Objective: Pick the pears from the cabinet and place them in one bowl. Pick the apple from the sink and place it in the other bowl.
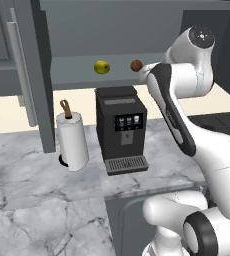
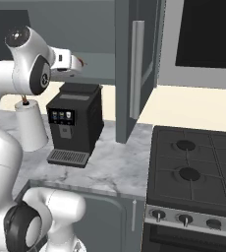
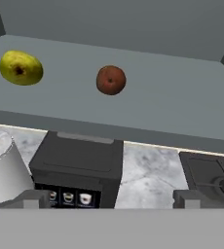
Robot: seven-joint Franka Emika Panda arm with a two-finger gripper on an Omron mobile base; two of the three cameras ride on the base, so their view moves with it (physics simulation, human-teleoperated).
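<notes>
Pears: two, both on the open cabinet (image 1: 72,67) shelf, well apart from each other, neither yet picked. Yellow-green pear (image 1: 102,67) lies toward the left of the shelf; brownish-red pear (image 1: 136,65) lies to its right, nearest the hand. Gripper (image 3: 111,198): raised to shelf height just in front of the brown pear, jaws spread wide, holding nothing; in the hand view the fruit sits above and between the two fingertips (image 3: 33,198), centred. Step in hand, as judged: the reach for the brown pear. Handling notes: carry the hand straight in over the shelf edge until the fruit lies between the fingers; close across its widest part, gently, since a round fruit is likely to roll toward the back wall if nudged by one finger alone. Keep the fingers just above the shelf floor so they do not scrape it. Withdraw level before descending, clearing the coffee machine (image 1: 121,127) and paper-towel roll (image 1: 73,140) standing on the counter (image 1: 32,200) directly beneath.
</notes>
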